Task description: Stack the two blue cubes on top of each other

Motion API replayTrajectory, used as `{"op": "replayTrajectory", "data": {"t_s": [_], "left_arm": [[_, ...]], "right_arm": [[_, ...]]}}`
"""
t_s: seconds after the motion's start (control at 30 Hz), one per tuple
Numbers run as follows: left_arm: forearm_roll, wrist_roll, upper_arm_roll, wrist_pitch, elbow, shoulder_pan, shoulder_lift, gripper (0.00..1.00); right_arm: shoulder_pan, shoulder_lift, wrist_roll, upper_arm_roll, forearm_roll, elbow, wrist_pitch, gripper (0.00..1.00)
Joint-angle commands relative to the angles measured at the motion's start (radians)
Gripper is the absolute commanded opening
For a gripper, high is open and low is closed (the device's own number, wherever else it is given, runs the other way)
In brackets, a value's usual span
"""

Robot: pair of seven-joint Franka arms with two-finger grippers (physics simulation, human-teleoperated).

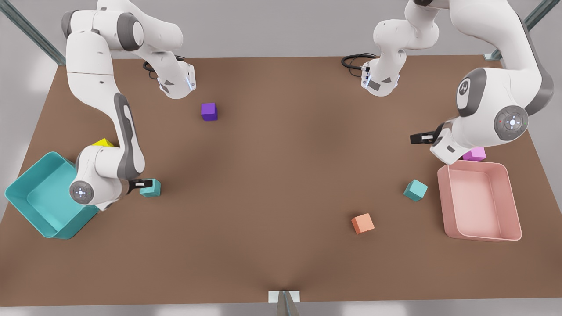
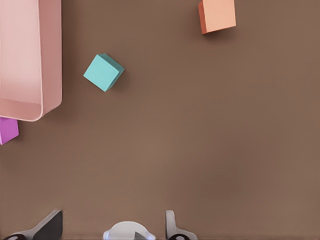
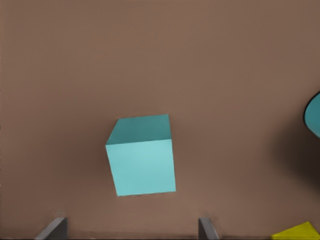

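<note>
At the front view's lower left, beside the teal bin (image 1: 26, 193), the right claw (image 1: 139, 184) hangs over one blue cube (image 1: 151, 188), its fingers (image 3: 52, 229) spread apart and not touching it. This cube sits nearly square to the surface (image 1: 281, 175); the right wrist view adds a yellow cube (image 3: 300, 231) close by. Further right, the second blue cube (image 1: 415, 190) lies turned diagonally, between an orange cube (image 1: 363, 223) and the pink tray (image 1: 513, 210). Above them, the left claw (image 1: 417, 138) hangs with its fingers apart. No writing is readable.
</note>
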State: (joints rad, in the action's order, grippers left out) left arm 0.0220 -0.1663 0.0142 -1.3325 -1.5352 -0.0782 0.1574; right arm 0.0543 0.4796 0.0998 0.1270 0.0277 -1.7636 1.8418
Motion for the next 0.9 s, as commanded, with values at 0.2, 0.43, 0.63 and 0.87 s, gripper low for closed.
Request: {"op": "replayTrajectory", "data": {"t_s": [0.2, 0.43, 0.63, 0.87], "left_arm": [[-0.001, -0.010, -0.014, -0.025, -0.013, -0.003, -0.001, 1.00], [-0.001, -0.025, -0.014, -0.066, -0.013, -0.003, -0.002, 1.00], [-0.001, -0.022, -0.014, -0.071, -0.014, -0.003, -0.001, 1.00], [-0.001, -0.025, -0.013, -0.047, -0.011, 0.005, 0.024, 1.00]], "right_arm": [[-0.005, 0.031, 0.236, 0.025, 0.014, -0.045, 0.126, 0.98], [-0.005, 0.067, 0.244, 0.025, 0.063, -0.088, 0.195, 0.98], [-0.004, 0.099, 0.241, 0.023, 0.072, -0.079, 0.227, 0.98], [-0.002, 0.134, 0.236, 0.023, 0.109, -0.077, 0.255, 0.98]]}}
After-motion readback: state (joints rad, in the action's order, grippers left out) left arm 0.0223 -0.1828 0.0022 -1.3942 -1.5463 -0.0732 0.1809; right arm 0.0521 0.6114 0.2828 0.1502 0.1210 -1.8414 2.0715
